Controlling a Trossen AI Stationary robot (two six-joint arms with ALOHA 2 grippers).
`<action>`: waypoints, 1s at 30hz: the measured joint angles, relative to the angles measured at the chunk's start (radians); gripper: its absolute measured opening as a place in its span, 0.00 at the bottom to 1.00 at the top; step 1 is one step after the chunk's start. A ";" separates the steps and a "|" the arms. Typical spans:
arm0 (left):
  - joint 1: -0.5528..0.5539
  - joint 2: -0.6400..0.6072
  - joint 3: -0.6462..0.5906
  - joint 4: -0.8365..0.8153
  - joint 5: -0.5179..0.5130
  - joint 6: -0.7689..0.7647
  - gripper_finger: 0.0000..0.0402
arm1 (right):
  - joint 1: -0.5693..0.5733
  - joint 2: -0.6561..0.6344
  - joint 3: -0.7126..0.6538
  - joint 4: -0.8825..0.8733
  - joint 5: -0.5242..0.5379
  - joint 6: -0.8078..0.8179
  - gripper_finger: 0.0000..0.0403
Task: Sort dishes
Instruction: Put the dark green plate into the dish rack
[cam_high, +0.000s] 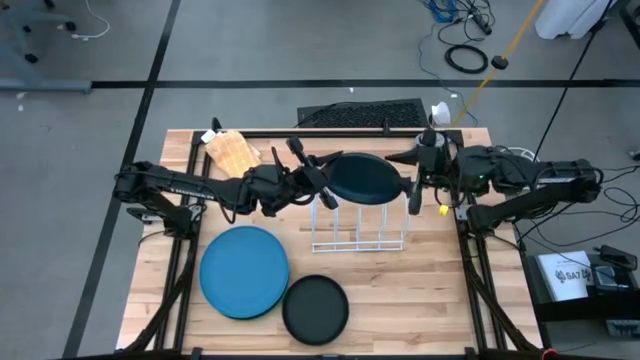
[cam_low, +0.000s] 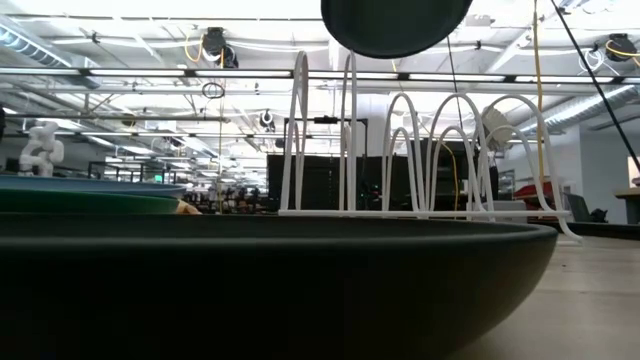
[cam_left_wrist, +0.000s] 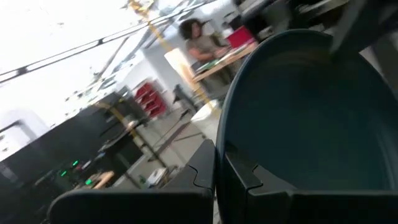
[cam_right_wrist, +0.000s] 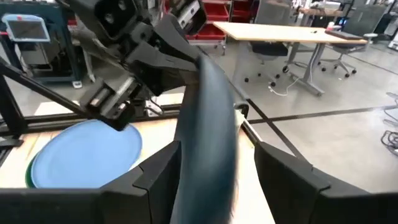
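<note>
The dark teal plate (cam_high: 362, 178) is held up above the white wire rack (cam_high: 358, 228). It also shows at the top of the low view (cam_low: 395, 25). My left gripper (cam_high: 322, 183) is shut on its left rim. My right gripper (cam_high: 414, 190) is open, with one finger on each side of the plate's right rim (cam_right_wrist: 202, 137). The bright blue plate (cam_high: 243, 270) lies on the green plate (cam_low: 90, 201) at the front left. The black plate (cam_high: 315, 308) lies flat on the table at the front. My left gripper pinches the teal plate's left rim (cam_left_wrist: 225, 134) between its two fingers, one on each face. The fingers come about level from the table's left. The plate is lifted clear above the rack and tilted. My right gripper stands open around the plate's right rim. A gap shows beside one finger (cam_right_wrist: 286, 177). Whether the other finger (cam_right_wrist: 155, 177) touches the plate I cannot tell.
A tan ridged block (cam_high: 232, 152) lies at the table's far left, behind my left arm. The rack's upright wire loops (cam_low: 400, 150) stand right under the plate. Cables and a dark mat lie beyond the far edge.
</note>
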 joint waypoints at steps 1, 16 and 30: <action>0.000 0.000 0.000 -0.001 0.029 0.007 0.03 | 0.000 0.003 0.000 0.000 0.000 0.000 0.49; 0.050 -0.001 0.008 -0.007 0.353 0.285 0.03 | 0.104 -0.100 0.020 0.022 -0.049 -0.044 0.49; 0.103 0.147 0.289 -0.223 0.757 0.628 0.03 | 0.231 -0.163 0.174 0.002 -0.112 -0.109 0.49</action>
